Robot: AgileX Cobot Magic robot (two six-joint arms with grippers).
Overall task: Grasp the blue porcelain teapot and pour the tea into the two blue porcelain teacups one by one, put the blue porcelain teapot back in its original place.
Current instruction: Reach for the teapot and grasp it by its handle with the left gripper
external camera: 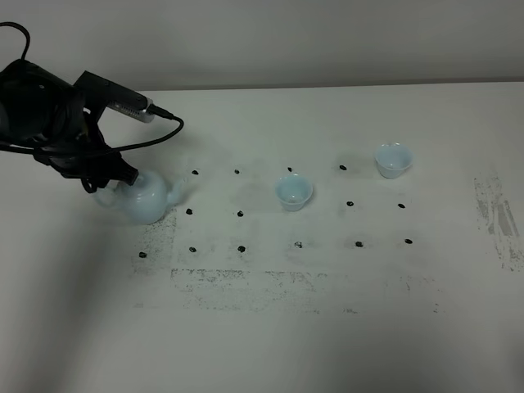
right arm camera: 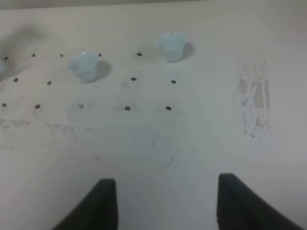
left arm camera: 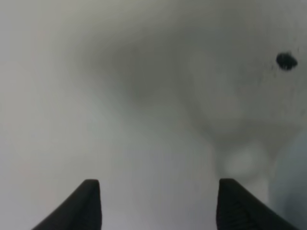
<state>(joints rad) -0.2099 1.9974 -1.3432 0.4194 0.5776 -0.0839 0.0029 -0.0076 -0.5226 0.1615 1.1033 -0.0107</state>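
The blue porcelain teapot (external camera: 147, 197) stands at the left of the table with its spout pointing right. My left gripper (external camera: 109, 174) hangs at its handle side, close against the pot. In the left wrist view the left gripper (left arm camera: 160, 203) is open, with only blurred table between its fingers and a pale blue blur (left arm camera: 293, 184) beside one finger. The two blue porcelain teacups stand upright to the right, one (external camera: 293, 192) mid-table and one (external camera: 393, 160) farther back right. The right wrist view shows both teacups (right arm camera: 85, 66) (right arm camera: 171, 45) far ahead of my open right gripper (right arm camera: 165, 206).
A grid of black dots (external camera: 241, 248) marks the white table (external camera: 327, 327). Grey scuffed patches lie near the front (external camera: 246, 286) and at the right edge (external camera: 495, 209). The left arm's cable (external camera: 155, 135) loops above the teapot.
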